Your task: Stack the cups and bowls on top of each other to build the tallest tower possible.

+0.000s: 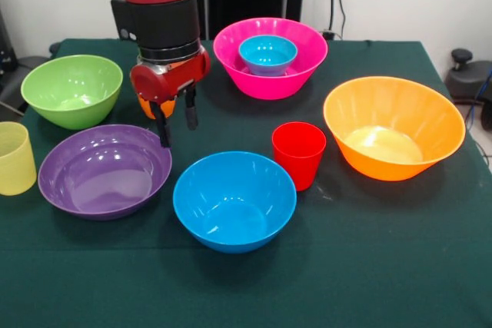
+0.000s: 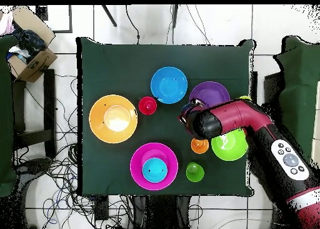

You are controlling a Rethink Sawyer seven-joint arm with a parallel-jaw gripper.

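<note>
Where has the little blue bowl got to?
The small blue bowl sits inside the pink bowl at the table's far side in the front view, right of the gripper.

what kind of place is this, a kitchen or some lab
Most likely a robotics lab, not a kitchen. A red arm works over a table draped in dark green cloth, loose cables sprawl across the tiled floor beside it, and a cardboard box of clutter sits nearby.
</note>
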